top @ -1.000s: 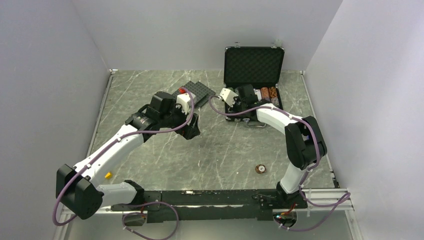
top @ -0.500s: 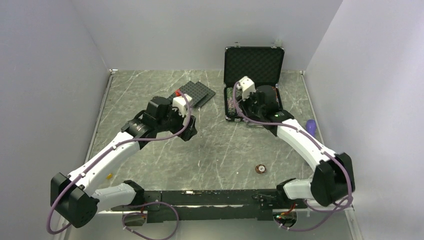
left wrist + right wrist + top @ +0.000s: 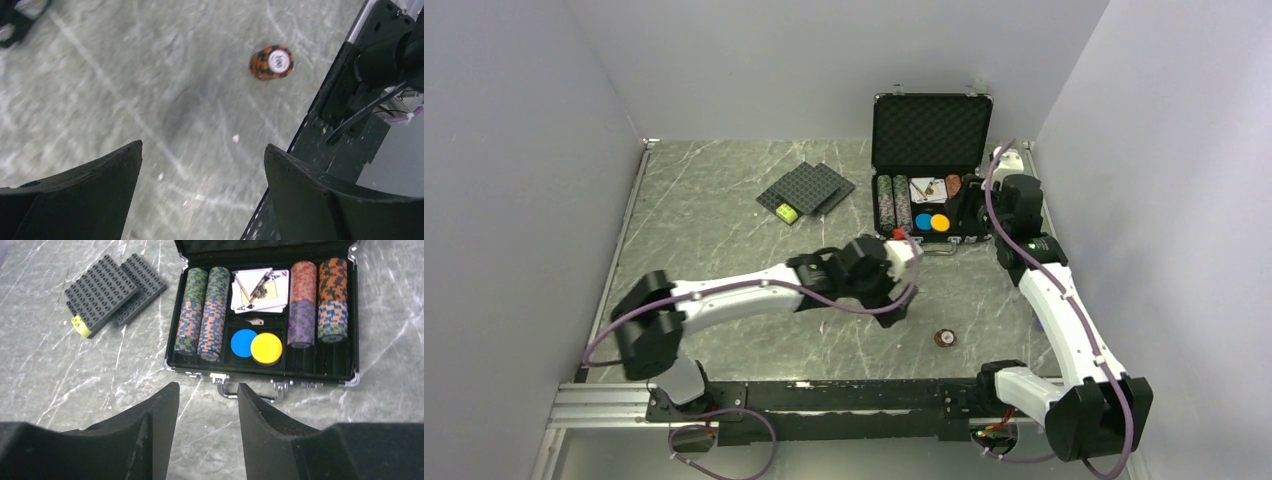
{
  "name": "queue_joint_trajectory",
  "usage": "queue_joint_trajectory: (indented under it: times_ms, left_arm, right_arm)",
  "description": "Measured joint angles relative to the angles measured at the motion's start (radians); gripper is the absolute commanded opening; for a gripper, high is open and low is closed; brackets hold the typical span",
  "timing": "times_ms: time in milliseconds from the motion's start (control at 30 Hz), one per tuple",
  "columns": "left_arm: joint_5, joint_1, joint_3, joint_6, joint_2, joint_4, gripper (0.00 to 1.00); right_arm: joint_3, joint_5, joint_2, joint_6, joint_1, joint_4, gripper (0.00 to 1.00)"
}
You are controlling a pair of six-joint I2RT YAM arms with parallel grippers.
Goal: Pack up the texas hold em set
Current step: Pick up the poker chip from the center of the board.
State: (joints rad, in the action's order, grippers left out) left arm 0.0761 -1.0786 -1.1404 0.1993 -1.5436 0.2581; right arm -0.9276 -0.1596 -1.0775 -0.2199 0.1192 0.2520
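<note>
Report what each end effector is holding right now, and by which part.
Nothing is held. The left end effector hangs open and empty near the loose chip stack; the right end effector is open and empty before the briefcase.

A grey marbled table (image 3: pixel 724 200) is seen beneath both pairs of fingers. Just ahead of the fingers (image 3: pixel 150 440) of the right gripper (image 3: pixel 207 386) an open black briefcase (image 3: pixel 320 362) is set on it, handle toward the gap between them, while two dark grey studded plates (image 3: pixel 107 290) with a yellow-green brick (image 3: pixel 81 326) at their near corner are laid farther ahead, left of the left-hand finger. An orange-and-black chip (image 3: pixel 271 62) is found alone on the bare stone, ahead of the right-hand one of the fingers (image 3: pixel 85 195) of the left gripper (image 3: pixel 202 147) and apart from it.
</note>
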Motion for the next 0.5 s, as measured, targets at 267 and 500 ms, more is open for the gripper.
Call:
queue_joint_trajectory:
  times_ms: [267,500]
  left_arm:
    - [0.006,-0.124,-0.269,0.043,-0.346,-0.066,0.96]
    - [0.010,-0.186,-0.430,0.048,-0.527,-0.037,0.97]
  right_arm:
    - [-0.027,0.091,0.122,-0.044,-0.003,0.126,0.65]
    - [-0.048,0.125,0.195,-0.047,-0.004,0.148,0.66]
